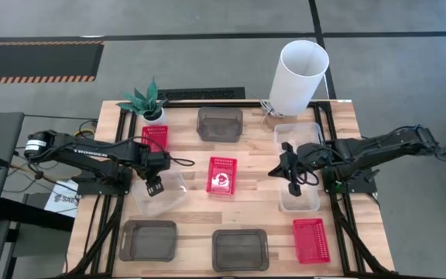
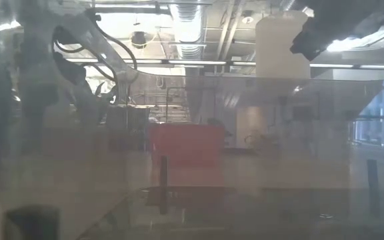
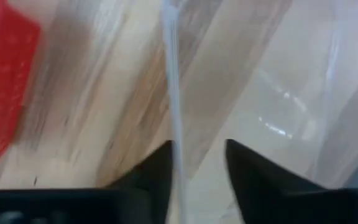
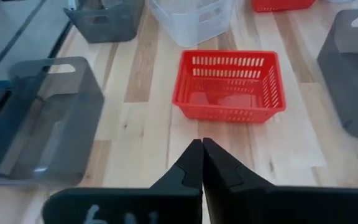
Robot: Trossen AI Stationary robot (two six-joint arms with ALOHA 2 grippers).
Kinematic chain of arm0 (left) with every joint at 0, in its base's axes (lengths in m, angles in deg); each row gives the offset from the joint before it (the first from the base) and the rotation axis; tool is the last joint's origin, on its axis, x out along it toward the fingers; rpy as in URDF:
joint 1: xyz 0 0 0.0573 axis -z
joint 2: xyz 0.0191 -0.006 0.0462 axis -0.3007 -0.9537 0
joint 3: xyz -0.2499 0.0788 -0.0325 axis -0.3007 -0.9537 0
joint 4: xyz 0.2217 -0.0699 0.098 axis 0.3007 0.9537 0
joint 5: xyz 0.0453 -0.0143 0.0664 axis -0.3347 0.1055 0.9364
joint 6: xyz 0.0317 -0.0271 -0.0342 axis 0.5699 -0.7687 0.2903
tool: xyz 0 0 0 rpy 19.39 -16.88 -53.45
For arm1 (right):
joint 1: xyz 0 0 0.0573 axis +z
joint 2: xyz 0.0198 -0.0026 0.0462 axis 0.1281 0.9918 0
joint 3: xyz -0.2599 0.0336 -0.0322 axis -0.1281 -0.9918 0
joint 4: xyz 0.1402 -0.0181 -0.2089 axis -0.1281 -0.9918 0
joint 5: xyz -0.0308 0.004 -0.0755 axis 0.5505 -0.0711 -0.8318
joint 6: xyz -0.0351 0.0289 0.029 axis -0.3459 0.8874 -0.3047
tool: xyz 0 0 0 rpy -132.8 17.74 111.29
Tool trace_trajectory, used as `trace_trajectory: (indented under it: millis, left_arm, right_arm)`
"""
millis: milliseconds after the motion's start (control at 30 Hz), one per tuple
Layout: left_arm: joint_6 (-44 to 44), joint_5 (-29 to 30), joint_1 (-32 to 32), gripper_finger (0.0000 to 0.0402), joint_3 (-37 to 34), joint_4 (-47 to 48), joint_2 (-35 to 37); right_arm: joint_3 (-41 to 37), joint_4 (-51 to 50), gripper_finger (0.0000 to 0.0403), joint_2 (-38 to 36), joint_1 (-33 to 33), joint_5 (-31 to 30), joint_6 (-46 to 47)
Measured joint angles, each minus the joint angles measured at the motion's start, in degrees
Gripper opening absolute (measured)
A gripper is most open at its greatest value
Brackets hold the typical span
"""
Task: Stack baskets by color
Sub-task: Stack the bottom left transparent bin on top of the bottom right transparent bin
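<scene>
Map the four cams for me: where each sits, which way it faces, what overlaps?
High: above the table, straight down; both arms, left tool, right tool.
Low: table-top height, level toward the room, hazed; white cylinder, dark arm parts on top.
Left wrist: past its own fingers, straddling a clear basket wall.
Right wrist: past its shut tool at the middle red basket.
Shared: that red basket shows in high too.

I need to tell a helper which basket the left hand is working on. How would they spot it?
Start at the potted plant at the table's far left corner, then come toward the middle past the red basket beside it. The left hand straddles the wall of a clear basket there, the only clear one on that side.
</scene>
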Motion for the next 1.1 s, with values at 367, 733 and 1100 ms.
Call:
trace_trajectory:
  millis: [367, 733, 1100]
  left_arm:
    - [12.06, 2.54, 0.02, 0.0001, 13.28, 2.15, -0.04]
    - [49.19, 7.35, 0.02, 0.0000, 39.68, -4.15, -2.91]
    - [88.81, 6.26, -0.07, 0.0000, 45.32, -34.72, -26.44]
  right_arm:
    - [0.02, -2.60, 0.0014, -3.93, 4.79, -0.07, 4.89]
    - [0.03, -8.88, 0.0014, -7.36, 9.05, -3.72, 15.56]
    - [7.08, -17.36, 0.0010, -10.19, 19.62, -21.56, 16.04]
